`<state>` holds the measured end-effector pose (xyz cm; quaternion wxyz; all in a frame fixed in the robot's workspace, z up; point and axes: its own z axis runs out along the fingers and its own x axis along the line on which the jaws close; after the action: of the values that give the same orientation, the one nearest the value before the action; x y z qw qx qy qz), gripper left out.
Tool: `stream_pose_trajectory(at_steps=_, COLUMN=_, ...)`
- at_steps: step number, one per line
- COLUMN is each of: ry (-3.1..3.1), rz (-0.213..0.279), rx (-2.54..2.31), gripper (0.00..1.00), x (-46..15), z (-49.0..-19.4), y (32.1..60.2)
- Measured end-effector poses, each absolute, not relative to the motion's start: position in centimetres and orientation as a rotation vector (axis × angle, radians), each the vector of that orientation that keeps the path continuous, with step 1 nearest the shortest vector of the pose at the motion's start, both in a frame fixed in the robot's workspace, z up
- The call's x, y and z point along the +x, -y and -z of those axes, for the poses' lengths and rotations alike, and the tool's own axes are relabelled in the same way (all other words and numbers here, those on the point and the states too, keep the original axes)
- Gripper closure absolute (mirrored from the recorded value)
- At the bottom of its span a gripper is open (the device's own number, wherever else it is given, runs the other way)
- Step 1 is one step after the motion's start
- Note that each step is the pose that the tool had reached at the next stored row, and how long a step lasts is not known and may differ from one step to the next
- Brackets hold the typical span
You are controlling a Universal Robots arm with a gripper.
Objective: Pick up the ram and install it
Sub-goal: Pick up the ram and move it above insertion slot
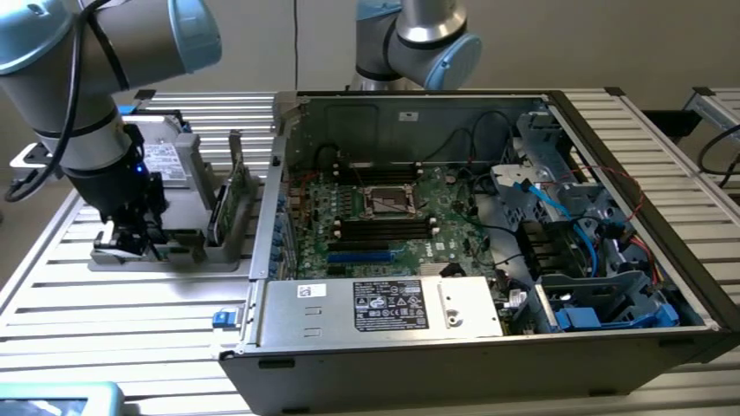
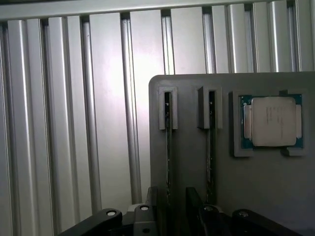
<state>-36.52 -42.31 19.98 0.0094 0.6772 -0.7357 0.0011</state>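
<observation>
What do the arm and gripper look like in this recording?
The arm is silver-grey with light-blue joint caps and a black cable along it. The gripper is black, with a small blue light glowing above it. Its black fingers show screw heads.

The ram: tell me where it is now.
The ram stands on edge in the grey holder, at the exterior view's left of the open computer case.

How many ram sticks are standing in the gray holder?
2. One ram stick stands on edge in the holder slot farther from the processor chip; the other ram stick stands in the slot nearer it. None looks hidden.
</observation>
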Motion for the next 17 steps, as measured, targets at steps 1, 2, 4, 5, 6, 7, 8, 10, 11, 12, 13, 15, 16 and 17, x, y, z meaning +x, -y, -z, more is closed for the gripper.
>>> stream_pose_trajectory(at_steps=1, ry=2.298, rz=-0.003, rx=2.115, gripper=0.65, x=-36.6, z=-19.9, y=42.3)
stream_pose_trajectory(at_steps=2, ry=2.298, rz=-0.003, rx=2.115, gripper=0.72, x=-36.6, z=-19.8, y=42.3)
stream_pose_trajectory(at_steps=4, ry=2.297, rz=-0.003, rx=2.115, gripper=0.78, x=-36.7, z=-19.7, y=42.3)
stream_pose_trajectory(at_steps=5, ry=2.297, rz=-0.003, rx=2.115, gripper=0.84, x=-36.7, z=-19.7, y=42.3)
stream_pose_trajectory(at_steps=6, ry=2.298, rz=-0.003, rx=2.115, gripper=0.86, x=-36.7, z=-19.8, y=42.3)
stream_pose_trajectory(at_steps=7, ry=2.298, rz=-0.004, rx=2.115, gripper=0.86, x=-36.7, z=-19.9, y=42.3)
stream_pose_trajectory(at_steps=8, ry=2.298, rz=-0.005, rx=2.115, gripper=0.86, x=-36.7, z=-20.3, y=42.3)
stream_pose_trajectory(at_steps=10, ry=2.299, rz=-0.005, rx=2.116, gripper=0.86, x=-36.7, z=-21.1, y=42.3)
stream_pose_trajectory(at_steps=11, ry=2.299, rz=-0.006, rx=2.116, gripper=0.86, x=-36.7, z=-21.6, y=42.3)
stream_pose_trajectory(at_steps=12, ry=2.299, rz=-0.006, rx=2.116, gripper=0.86, x=-36.7, z=-22.0, y=42.3)
stream_pose_trajectory(at_steps=13, ry=2.299, rz=-0.006, rx=2.116, gripper=0.86, x=-36.7, z=-22.5, y=42.3)
stream_pose_trajectory(at_steps=15, ry=2.298, rz=-0.006, rx=2.117, gripper=0.86, x=-36.8, z=-23.4, y=42.3)
stream_pose_trajectory(at_steps=16, ry=2.298, rz=-0.006, rx=2.117, gripper=0.86, x=-36.8, z=-23.8, y=42.4)
stream_pose_trajectory(at_steps=17, ry=2.297, rz=-0.006, rx=2.118, gripper=0.86, x=-36.8, z=-24.2, y=42.4)
